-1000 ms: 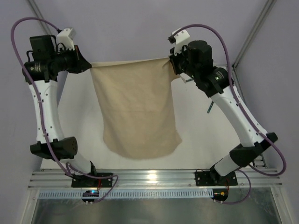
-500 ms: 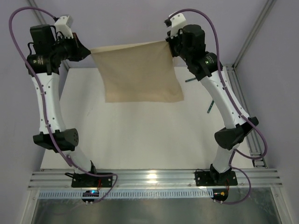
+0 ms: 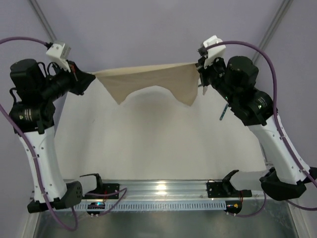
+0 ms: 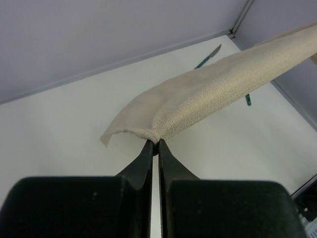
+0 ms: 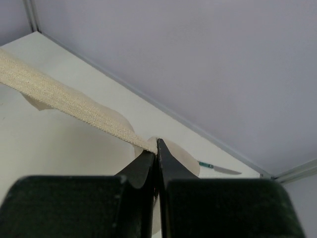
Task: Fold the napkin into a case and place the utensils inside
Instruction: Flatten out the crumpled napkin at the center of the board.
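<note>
The beige napkin [image 3: 148, 79] hangs in the air as a spread sheet, stretched taut along its top edge between both grippers. No case is in view. My left gripper [image 3: 92, 76] is shut on one top corner, and the left wrist view shows its tips [image 4: 158, 142] pinching the napkin [image 4: 208, 94]. My right gripper [image 3: 199, 69] is shut on the other top corner, where its tips [image 5: 157, 144] bite the cloth edge [image 5: 64, 106]. The utensils lie on the table at the far right: a knife [image 4: 210, 53], [image 5: 220, 169] and a green handle [image 3: 223, 112], [image 4: 247, 99].
The white table [image 3: 148, 144] lies below the hanging cloth. Grey walls close the back and sides, with a metal post [image 3: 270, 37] at the far right corner. An aluminium rail [image 3: 158, 188] carrying the arm bases runs along the near edge.
Both arms have risen and spread apart. The napkin, which draped down over the table a second ago, has swung up and now shows only a short, arched lower edge.
</note>
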Controlling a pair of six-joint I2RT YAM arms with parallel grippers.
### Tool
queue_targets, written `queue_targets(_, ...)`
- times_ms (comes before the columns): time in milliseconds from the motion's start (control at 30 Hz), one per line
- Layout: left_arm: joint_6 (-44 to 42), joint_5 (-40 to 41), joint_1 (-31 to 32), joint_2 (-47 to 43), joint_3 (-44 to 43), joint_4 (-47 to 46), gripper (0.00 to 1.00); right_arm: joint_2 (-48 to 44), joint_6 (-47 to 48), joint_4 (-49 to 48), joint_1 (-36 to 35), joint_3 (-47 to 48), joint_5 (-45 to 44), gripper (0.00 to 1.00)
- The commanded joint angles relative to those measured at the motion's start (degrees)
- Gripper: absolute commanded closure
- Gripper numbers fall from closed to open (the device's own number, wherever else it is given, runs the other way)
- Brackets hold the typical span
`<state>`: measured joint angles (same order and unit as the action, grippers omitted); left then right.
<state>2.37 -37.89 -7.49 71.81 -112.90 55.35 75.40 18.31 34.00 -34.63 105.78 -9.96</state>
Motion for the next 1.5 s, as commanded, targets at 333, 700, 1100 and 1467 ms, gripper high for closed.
queue_targets(333,-25.56,9.32,-1.83,-7.56,41.43,16.08,1.0,-8.87,-26.36,5.2,-20.29,-45.47,-4.39,0.96)
queue_targets(700,-39.89,19.86,-0.26,-3.96,56.03,22.42,1.0,4.13,-32.63,4.23,-22.85,-57.52,17.33,0.96)
queue_targets(1100,-30.06,16.52,3.44,-1.35,43.83,12.36,0.22,-5.34,-27.54,0.65,-8.06,-44.43,20.14,0.01)
queue_targets(1467,-14.68,33.32,11.52,29.6,31.09,-13.51,0.56,11.85,-29.04,-16.95,21.7,-35.94,18.83,0.55)
